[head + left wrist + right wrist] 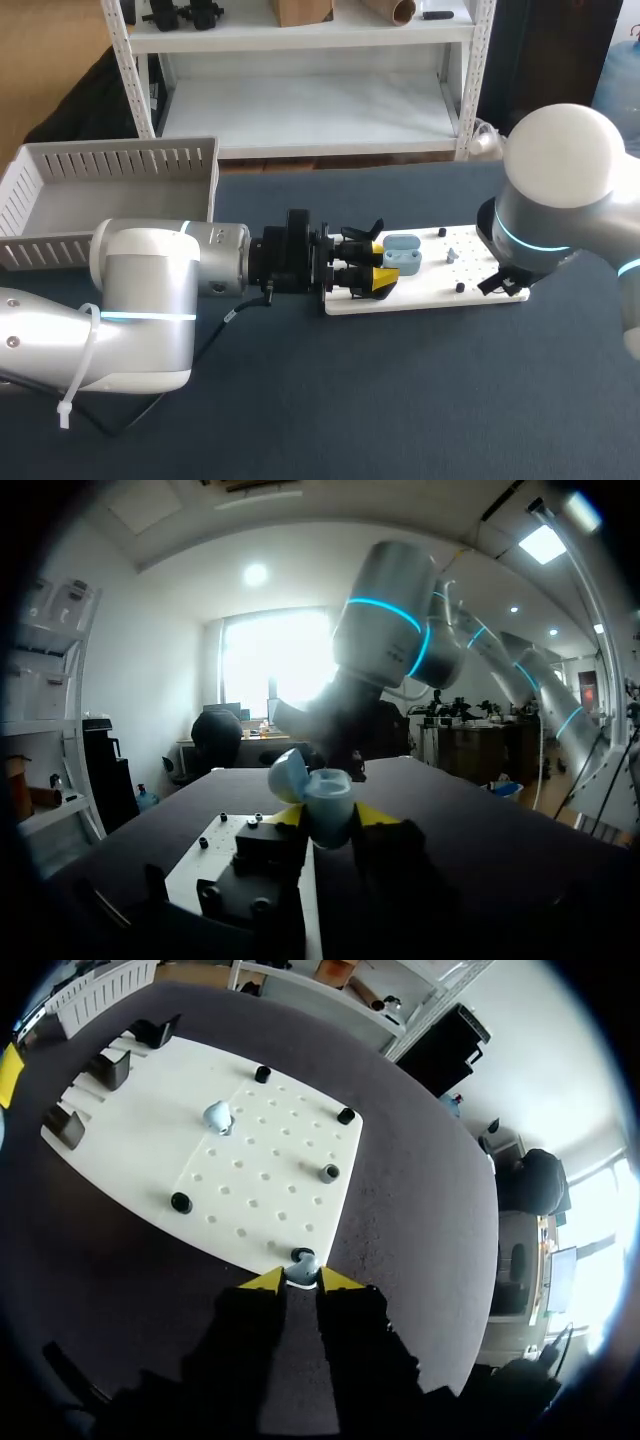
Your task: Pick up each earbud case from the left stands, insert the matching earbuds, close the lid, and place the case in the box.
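The plastic earbud case point(402, 252) is pale blue, the left tool point(385, 262) black with bright yellow tips. The flat white board point(420, 292) shows a grid of small holes and black pegs point(181, 1202). The worktop point(400, 400) is dark slate blue; the slatted box point(110, 160) pale grey.

In the head view the right arm point(560, 200) hides part of its end effector point(300, 1281) and a corner of the white board point(430, 292).
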Robot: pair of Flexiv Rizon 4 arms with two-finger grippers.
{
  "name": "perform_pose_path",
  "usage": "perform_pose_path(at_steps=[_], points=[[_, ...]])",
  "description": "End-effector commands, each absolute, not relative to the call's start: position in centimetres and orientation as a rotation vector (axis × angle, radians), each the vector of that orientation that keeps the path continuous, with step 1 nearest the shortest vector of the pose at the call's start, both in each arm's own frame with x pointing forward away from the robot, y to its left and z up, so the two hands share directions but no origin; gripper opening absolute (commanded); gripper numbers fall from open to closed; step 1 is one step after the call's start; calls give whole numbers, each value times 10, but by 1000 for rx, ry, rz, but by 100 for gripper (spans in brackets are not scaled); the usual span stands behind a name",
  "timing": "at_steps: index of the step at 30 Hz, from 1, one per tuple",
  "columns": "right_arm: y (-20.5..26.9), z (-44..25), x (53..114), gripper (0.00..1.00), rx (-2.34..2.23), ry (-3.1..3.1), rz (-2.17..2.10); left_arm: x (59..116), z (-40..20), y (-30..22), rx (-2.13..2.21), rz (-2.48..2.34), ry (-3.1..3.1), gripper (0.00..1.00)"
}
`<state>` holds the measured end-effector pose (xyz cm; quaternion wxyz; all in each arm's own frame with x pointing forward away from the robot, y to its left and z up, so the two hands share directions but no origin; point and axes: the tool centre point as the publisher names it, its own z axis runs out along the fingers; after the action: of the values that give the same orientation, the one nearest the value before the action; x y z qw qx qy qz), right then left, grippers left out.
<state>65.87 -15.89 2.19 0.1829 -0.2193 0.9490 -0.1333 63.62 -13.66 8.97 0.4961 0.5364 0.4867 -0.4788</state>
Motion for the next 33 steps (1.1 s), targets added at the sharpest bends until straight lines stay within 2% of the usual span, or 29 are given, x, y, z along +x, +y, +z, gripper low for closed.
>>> perform_pose_path(at_steps=[1, 20, 33], points=[[-158, 20, 660, 0, -621, 2681, -378, 637, 89, -137, 1300, -1161, 1177, 0], [-162, 44, 650, 0, -636, 2640, -420, 637, 89, -137, 1300, -1161, 1177, 0], [-148, 115, 597, 0, -741, 2590, -404, 637, 89, -137, 1300, -1161, 1177, 0]])
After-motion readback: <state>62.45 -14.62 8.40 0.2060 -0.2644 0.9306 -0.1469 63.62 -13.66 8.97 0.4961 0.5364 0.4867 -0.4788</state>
